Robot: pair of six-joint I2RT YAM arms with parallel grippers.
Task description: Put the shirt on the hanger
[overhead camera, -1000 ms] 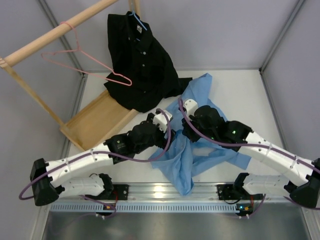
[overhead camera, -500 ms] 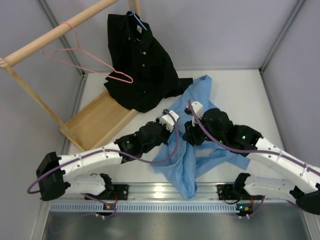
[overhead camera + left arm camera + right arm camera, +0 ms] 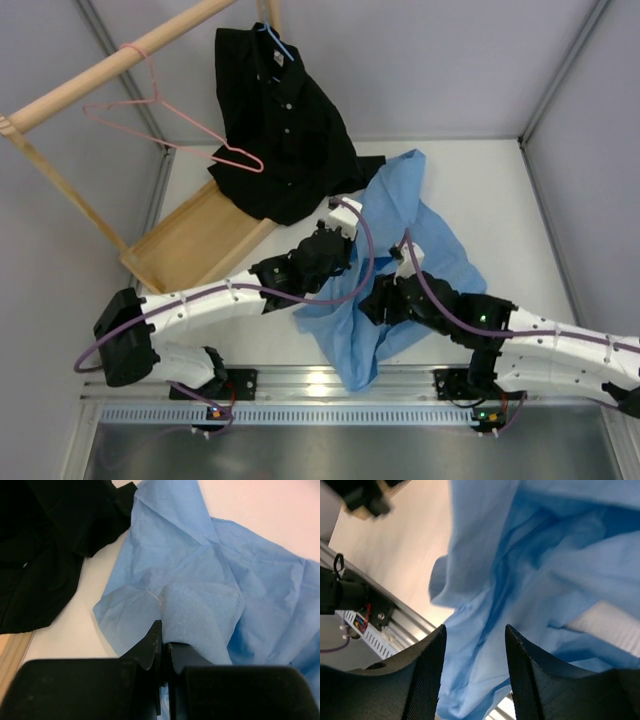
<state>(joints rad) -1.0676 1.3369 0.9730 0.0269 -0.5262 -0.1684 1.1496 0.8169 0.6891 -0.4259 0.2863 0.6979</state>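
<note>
Hovering low in the frame, the right gripper (image 3: 475, 632) held its fingers apart by the shirt (image 3: 400, 205), crumpled mid-table, its length running lower centre to upper centre. The left gripper (image 3: 162, 630) pinched a fold tight. Upper left, the hanger (image 3: 157, 98) hung hook-up from a wooden rail (image 3: 100, 70).

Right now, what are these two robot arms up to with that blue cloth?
Two robot arms are working on a light blue shirt crumpled on the table. The left arm has its jaws shut on a fold of it; the right arm is at the cloth, jaws open, gripping nothing. The pink hanger hangs empty on the wooden rail, beside a black shirt.
</note>
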